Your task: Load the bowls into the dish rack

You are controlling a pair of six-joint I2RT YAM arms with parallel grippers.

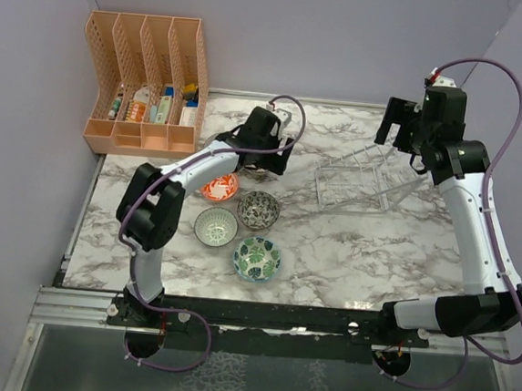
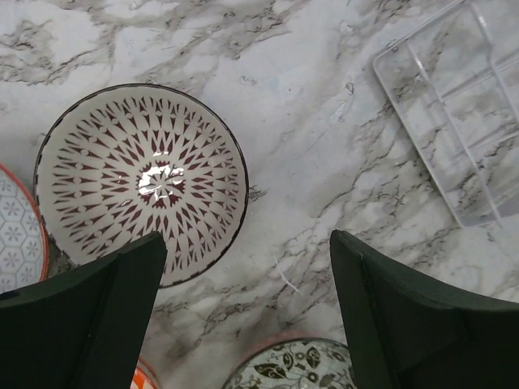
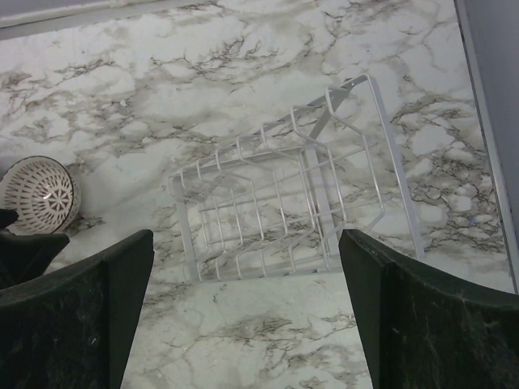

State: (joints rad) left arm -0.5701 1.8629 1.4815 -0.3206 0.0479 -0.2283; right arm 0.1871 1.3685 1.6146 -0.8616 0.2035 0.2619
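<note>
Four bowls lie in a cluster at the table's middle left: orange-red [image 1: 219,188], dark speckled [image 1: 258,210], pale green-grey [image 1: 215,225] and green-blue leaf print [image 1: 256,258]. My left gripper [image 1: 264,162] is open and empty, hovering just behind them. In the left wrist view a white lattice bowl [image 2: 142,182] lies just ahead of the left finger [image 2: 81,324], a grey bowl [image 2: 16,231] shows at the left edge, and the dark speckled bowl [image 2: 296,369] lies below. The clear dish rack [image 1: 358,186] stands empty at the right. My right gripper [image 3: 243,324] is open above it.
An orange file organiser [image 1: 147,85] with small items stands at the back left corner. Purple walls close the back and sides. The rack's corner shows in the left wrist view [image 2: 462,105]. The white lattice bowl also shows in the right wrist view [image 3: 36,194].
</note>
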